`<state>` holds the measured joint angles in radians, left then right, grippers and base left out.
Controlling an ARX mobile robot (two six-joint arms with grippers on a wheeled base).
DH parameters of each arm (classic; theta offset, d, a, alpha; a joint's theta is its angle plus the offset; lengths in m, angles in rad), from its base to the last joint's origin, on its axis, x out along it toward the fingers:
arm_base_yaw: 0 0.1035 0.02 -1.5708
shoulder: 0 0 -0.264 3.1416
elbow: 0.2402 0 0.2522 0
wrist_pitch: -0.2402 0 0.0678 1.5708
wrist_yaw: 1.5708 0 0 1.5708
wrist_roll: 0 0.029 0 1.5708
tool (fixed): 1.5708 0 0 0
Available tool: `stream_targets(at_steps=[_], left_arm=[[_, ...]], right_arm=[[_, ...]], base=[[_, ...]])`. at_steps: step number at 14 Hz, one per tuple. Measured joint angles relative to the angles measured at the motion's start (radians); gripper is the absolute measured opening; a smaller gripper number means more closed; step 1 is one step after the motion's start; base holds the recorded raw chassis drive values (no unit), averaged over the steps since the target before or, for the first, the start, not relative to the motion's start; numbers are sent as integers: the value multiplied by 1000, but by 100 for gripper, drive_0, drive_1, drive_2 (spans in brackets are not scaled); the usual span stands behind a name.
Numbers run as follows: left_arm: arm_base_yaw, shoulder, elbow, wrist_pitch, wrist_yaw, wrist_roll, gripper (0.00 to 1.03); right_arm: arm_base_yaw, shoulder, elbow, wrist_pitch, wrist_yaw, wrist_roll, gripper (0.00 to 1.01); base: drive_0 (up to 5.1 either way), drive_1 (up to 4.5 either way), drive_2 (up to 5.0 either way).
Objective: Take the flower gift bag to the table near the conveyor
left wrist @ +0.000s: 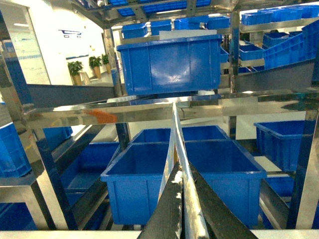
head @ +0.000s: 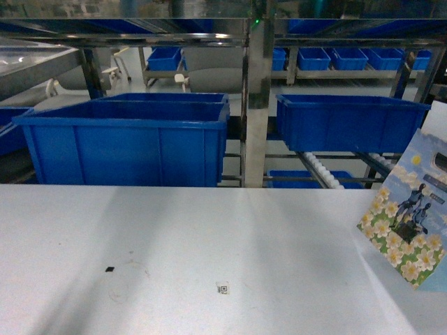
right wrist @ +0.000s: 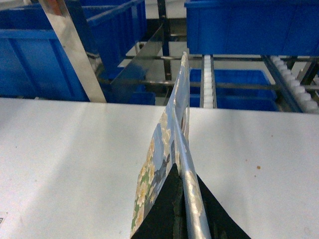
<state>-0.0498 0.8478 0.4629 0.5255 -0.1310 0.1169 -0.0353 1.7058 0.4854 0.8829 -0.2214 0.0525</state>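
Mid-carry, placement not yet done. Right end effector [right wrist: 183, 209] clenched on the flower gift bag [head: 408, 216], pinching the flattened bag edge-on between both black fingers [right wrist: 164, 211]; bag sticks forward and up from the grip, floral print on its left face. In the head view, bag hangs tilted at the far right, apparently above the table [head: 209, 251], lower corner not clearly touching the surface. Left end effector [left wrist: 183, 209] also clamped on a thin pale sheet-like edge [left wrist: 175, 149] seen edge-on; can't tell what it is, so not calling it the bag. Ahead of both end effectors: conveyor [head: 255, 98] with white rollers [right wrist: 207, 82] and blue plastic bins [head: 126, 143]. Below and left of the right end effector: open tabletop, small QR-like sticker [head: 223, 287] and black mark [head: 109, 269] well off to its left. Next move, as a guess: bring bag inward over the table, lower until the base seats, level the tilt first so it won't topple, then release.
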Motion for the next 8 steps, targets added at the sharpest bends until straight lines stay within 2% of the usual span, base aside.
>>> stream_targets(at_steps=[3,8], left_arm=[[0,0,0,0,0,0,2],[0,0,0,0,0,0,2]], right_arm=[[-11,31,10,-60,15,0,2],[10,61,-37,-7,15,-5,2]], base=[[4,437,-430],[4,437,-430]])
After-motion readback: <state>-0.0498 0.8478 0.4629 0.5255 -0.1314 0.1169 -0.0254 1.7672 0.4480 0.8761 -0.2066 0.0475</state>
